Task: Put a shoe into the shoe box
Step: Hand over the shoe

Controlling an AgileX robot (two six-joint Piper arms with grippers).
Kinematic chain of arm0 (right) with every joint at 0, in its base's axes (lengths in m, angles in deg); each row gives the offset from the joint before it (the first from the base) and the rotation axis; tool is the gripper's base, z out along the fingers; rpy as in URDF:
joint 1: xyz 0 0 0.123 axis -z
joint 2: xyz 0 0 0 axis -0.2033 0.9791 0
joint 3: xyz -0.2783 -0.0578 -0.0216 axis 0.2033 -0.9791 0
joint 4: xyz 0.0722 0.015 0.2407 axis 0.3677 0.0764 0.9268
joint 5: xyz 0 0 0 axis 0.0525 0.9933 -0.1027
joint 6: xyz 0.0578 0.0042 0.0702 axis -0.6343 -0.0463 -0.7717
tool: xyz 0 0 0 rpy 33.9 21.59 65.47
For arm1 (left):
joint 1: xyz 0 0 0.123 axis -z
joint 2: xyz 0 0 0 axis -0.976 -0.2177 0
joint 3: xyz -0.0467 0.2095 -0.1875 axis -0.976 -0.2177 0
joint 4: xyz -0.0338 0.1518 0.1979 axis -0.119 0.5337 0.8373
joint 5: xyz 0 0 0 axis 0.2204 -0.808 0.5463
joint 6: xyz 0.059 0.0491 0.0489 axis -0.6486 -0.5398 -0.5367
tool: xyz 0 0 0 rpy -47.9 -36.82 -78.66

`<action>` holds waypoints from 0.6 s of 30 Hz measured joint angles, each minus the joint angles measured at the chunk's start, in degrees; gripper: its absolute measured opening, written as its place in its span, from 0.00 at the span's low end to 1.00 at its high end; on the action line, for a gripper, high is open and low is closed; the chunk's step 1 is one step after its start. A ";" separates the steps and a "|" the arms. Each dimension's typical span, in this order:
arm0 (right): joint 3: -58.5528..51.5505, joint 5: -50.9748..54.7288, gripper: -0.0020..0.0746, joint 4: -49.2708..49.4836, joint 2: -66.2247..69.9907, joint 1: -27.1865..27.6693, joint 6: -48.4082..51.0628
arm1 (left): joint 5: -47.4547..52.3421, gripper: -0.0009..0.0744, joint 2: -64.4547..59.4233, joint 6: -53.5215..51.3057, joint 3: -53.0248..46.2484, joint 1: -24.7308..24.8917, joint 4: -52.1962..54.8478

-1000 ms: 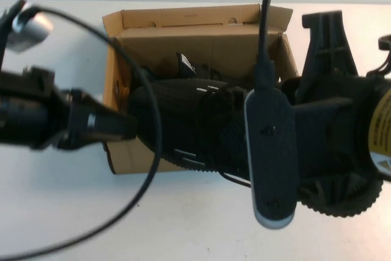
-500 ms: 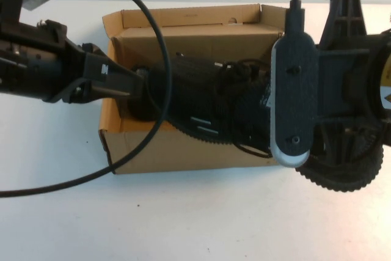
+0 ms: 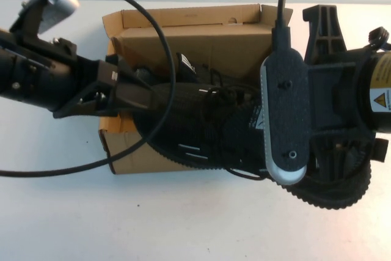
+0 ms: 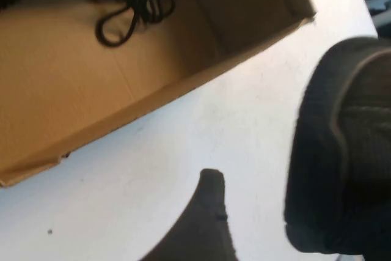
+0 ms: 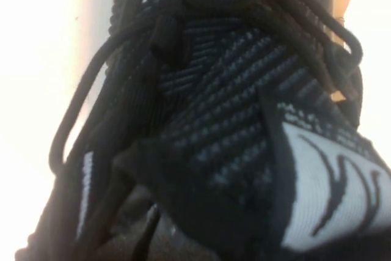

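Observation:
The shoe (image 3: 201,120), a black ribbed-knit sneaker, hangs over the front wall of the brown cardboard shoe box (image 3: 183,29), toe to the left. My right gripper (image 3: 253,120) is at its tongue end, under the wrist camera, and holds it up. The right wrist view is filled with the shoe's laces (image 5: 232,102) and its white tongue label (image 5: 333,181). My left gripper (image 3: 142,90) is at the toe. In the left wrist view one finger (image 4: 211,212) stands apart from the toe (image 4: 342,151), with white table between them.
A second black sneaker lies inside the box; its tongue tab with white bars (image 3: 186,65) shows at the back, and its laces (image 4: 131,13) show on the box floor. The box's flap lid (image 3: 195,15) stands open at the rear. White table (image 3: 183,224) surrounds the box.
The left gripper has opened at the shoe's toe. The shoe and the right wrist have shifted over the box and come slightly forward again.

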 joint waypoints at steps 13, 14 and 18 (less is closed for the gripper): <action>0.00 0.00 0.02 0.00 0.00 0.00 0.12 | 5.77 0.86 -6.91 -7.45 0.00 0.00 -13.15; 0.00 0.00 0.02 0.00 0.00 0.00 0.12 | 5.86 0.84 -7.19 -7.73 0.00 0.00 -13.57; 0.00 -0.47 0.02 0.00 0.00 0.00 0.12 | 5.94 0.74 -7.70 -8.37 0.00 0.00 -13.99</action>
